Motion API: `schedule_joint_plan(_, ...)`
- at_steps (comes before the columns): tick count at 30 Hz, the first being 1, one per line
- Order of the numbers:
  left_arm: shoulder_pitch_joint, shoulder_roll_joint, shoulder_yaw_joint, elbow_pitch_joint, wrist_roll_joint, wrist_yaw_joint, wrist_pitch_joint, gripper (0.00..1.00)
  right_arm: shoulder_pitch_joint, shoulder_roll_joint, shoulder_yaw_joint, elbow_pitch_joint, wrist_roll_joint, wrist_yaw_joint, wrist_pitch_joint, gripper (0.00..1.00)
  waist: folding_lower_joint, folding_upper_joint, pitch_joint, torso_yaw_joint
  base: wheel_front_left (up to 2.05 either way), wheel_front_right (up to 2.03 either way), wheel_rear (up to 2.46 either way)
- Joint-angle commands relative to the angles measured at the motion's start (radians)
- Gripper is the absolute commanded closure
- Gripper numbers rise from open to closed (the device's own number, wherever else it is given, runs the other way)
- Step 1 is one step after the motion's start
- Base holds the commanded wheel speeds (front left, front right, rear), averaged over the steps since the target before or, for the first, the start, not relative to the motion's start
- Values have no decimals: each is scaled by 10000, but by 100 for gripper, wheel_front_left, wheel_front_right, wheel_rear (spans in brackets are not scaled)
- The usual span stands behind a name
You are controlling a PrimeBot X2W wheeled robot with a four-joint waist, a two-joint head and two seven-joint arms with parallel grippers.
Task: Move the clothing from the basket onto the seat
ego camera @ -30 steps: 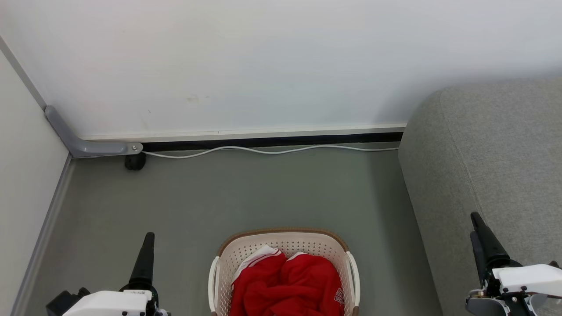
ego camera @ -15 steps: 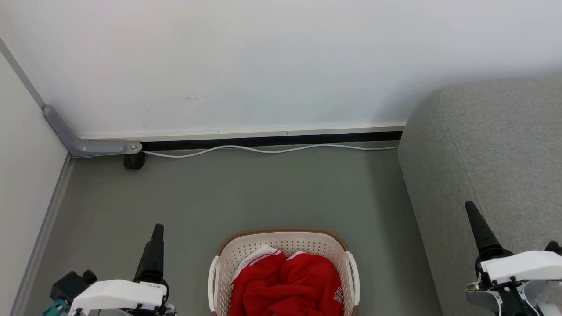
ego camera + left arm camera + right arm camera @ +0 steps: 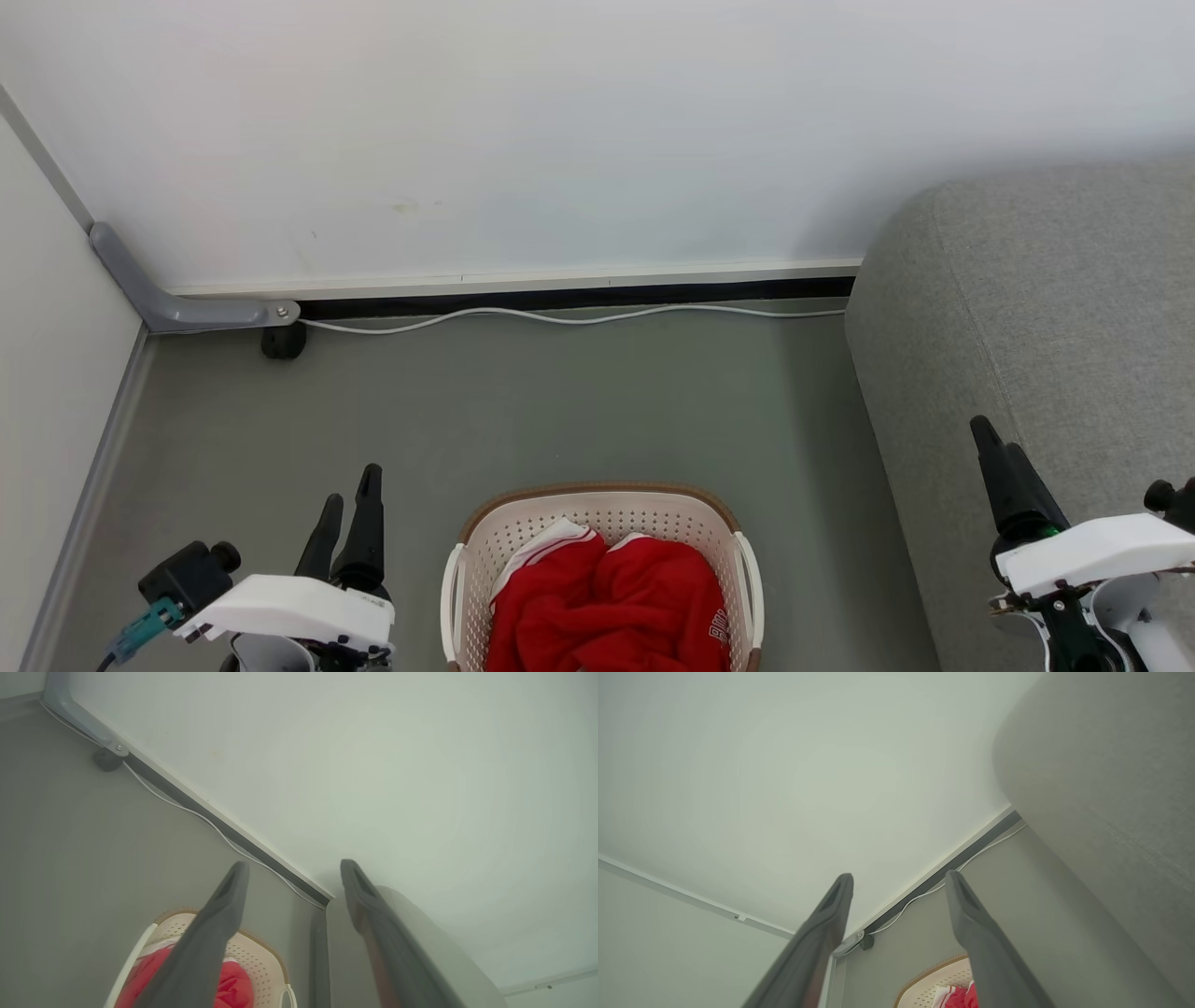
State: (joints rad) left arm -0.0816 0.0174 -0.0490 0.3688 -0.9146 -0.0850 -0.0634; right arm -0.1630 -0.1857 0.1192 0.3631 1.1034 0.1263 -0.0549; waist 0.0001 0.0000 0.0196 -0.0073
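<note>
The clothing (image 3: 607, 602) lies heaped in the basket (image 3: 607, 492) near the seat (image 3: 1046, 308), with the left gripper (image 3: 352, 487) and right gripper (image 3: 994, 441) both wide and empty, so a shallow pinch could slip off loose folds or snag the basket.

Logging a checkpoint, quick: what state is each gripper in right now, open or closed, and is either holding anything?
Left gripper: open, holding nothing.
Right gripper: open, holding nothing.
</note>
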Motion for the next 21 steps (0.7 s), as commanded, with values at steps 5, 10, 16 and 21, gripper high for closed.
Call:
schedule_joint_plan(5, -733, 151, -3, -154, 990, 139, -248, 0, -640, -391, 342, -154, -822, 37, -333, 0, -1, 0, 6, -15, 0, 0, 0)
schedule_joint_plan(10, -834, 166, -102, -78, 1650, 205, -395, 0, -765, -505, 482, -77, -1388, 38, -480, 0, -1, 0, 20, -26, 0, 0, 0)
schedule_joint_plan(16, -975, 184, -227, 34, 2441, 311, -571, 0, -959, -655, 668, 41, -1985, 38, -656, 0, -1, 0, 41, -32, 0, 0, 0)
schedule_joint_plan(21, -1116, 199, -293, 157, 3112, 424, -718, 0, -1127, -763, 798, 107, -2453, 39, -803, 0, -1, 0, 66, -34, 0, 0, 0)
